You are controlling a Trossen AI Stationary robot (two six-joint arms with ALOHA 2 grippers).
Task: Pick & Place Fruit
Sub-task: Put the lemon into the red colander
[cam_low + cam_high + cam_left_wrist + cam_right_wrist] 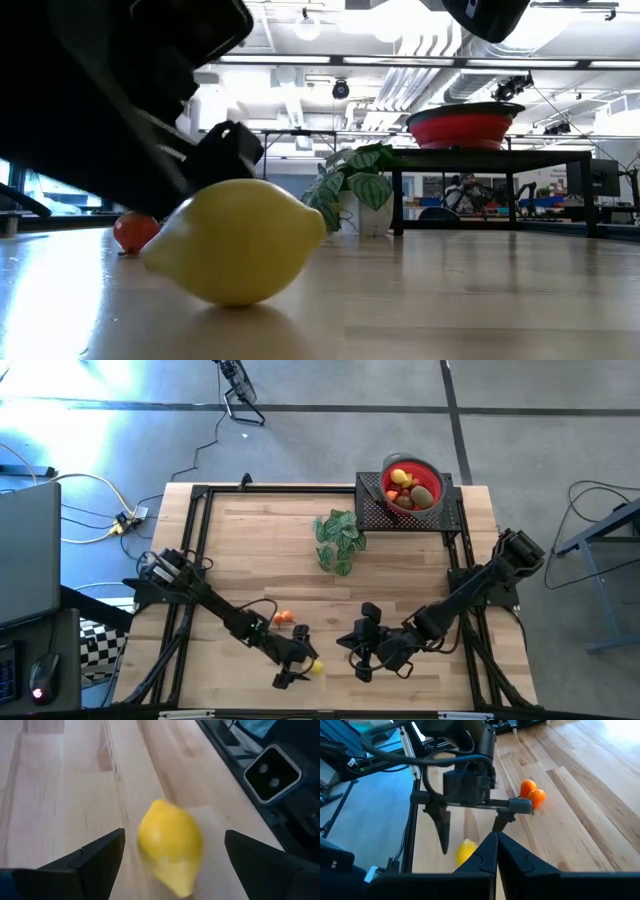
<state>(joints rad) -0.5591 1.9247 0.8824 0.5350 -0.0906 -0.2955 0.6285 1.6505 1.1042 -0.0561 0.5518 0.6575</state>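
A yellow lemon (170, 845) lies on its side on the wooden table (250, 550) near the front edge. My left gripper (174, 833) is open, one finger on either side of the lemon with a gap on both sides; the right wrist view shows these fingers (442, 827) pointing down over the lemon (466, 851). Two orange fruits (283, 618) lie just behind that arm. My right gripper (362, 658) hangs shut and empty to the lemon's right. The red bowl (411, 482) at the far right holds several fruits.
The bowl stands on a raised black perforated stand (378, 510) at the table's far right corner. A green leafy plant sprig (338, 540) stands near the table's middle, in front of the stand. Black frame rails (195, 540) run along the table's edges.
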